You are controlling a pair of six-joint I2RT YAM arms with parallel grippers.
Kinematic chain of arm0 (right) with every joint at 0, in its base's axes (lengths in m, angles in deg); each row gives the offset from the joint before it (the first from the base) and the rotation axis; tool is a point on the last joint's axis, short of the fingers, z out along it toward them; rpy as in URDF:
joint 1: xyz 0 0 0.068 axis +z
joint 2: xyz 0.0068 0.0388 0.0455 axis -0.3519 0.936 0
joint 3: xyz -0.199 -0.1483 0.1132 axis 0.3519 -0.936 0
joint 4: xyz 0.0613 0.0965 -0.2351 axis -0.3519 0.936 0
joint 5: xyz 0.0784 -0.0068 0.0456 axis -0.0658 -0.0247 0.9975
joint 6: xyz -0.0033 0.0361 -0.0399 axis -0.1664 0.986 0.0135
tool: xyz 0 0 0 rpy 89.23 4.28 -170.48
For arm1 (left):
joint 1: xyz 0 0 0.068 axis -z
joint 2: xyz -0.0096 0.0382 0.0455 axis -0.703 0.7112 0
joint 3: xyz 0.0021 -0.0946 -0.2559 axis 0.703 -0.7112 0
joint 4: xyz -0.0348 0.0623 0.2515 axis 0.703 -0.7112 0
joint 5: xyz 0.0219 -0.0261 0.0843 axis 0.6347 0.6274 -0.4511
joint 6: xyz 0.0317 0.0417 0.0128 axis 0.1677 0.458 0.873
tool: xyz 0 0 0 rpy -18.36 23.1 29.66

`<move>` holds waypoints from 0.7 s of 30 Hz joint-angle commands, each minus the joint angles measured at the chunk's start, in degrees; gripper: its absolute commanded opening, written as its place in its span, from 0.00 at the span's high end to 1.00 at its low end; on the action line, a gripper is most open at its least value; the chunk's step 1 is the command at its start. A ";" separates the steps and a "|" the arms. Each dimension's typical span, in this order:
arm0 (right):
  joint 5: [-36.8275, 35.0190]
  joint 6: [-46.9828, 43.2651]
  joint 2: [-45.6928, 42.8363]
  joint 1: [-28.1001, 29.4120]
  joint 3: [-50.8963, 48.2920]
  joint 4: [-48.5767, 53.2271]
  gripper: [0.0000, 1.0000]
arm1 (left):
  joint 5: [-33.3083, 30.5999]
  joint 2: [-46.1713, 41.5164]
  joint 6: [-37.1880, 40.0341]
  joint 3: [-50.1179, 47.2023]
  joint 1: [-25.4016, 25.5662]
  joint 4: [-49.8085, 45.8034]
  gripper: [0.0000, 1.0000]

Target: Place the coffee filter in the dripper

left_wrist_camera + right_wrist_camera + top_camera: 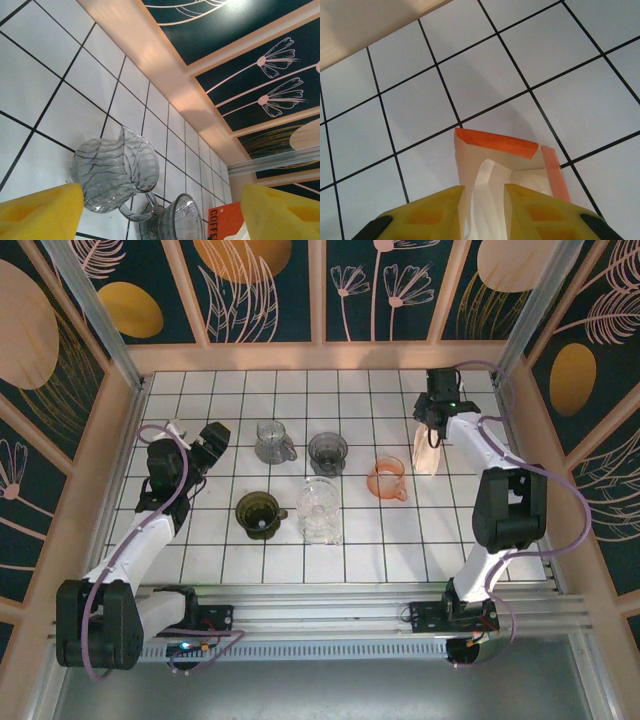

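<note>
White tiled table (390, 540) with black grid lines carries everything. At the right centre of the top view stands a cream cardboard carton with orange edges (496, 144). The right gripper (484, 200) has its yellow fingers (427, 217) part open around a white paper coffee filter (489, 172) that sticks out of the carton mouth.

I think the carton can rise or tip together with the filter, because nothing holds it down. Several filters may also come out stuck as one, and the thin paper may crumple or slip on the way. The target is also not certain. The pink-orange plastic dripper (388, 478) is nearest, just left of the carton.

The left gripper (212, 437), at the left centre, has its fingers wide apart and holds nothing.

I count:
- two arms
- one carton
- five vessels: tall clear glass jug (318, 510), clear wavy glass cup (272, 442), smoky grey dripper (327, 452), olive green dripper (260, 513), and the pink-orange one
- one filter between the open right fingers
</note>
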 commanded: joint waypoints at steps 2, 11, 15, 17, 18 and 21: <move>-0.54 -1.21 1.52 -0.20 2.03 -0.38 0.72 | 1.15 0.76 0.89 0.27 0.31 1.00 0.18; 0.72 -1.03 2.27 -0.21 1.31 -1.66 0.70 | 1.61 1.73 0.64 0.49 0.30 1.44 0.18; 0.53 -0.99 2.21 -0.25 0.63 -2.05 0.77 | 1.95 2.26 0.55 0.52 0.30 1.70 0.18; 0.55 -0.99 2.37 -0.37 0.61 -1.79 0.78 | 1.96 2.42 0.46 0.50 0.35 1.70 0.18; 0.70 -0.99 2.37 -0.38 0.46 -1.85 0.78 | 2.01 2.40 0.46 0.59 0.30 1.74 0.18; 0.79 -1.08 2.33 -0.36 -0.09 -2.10 0.78 | 1.96 2.53 0.39 0.69 0.29 1.71 0.18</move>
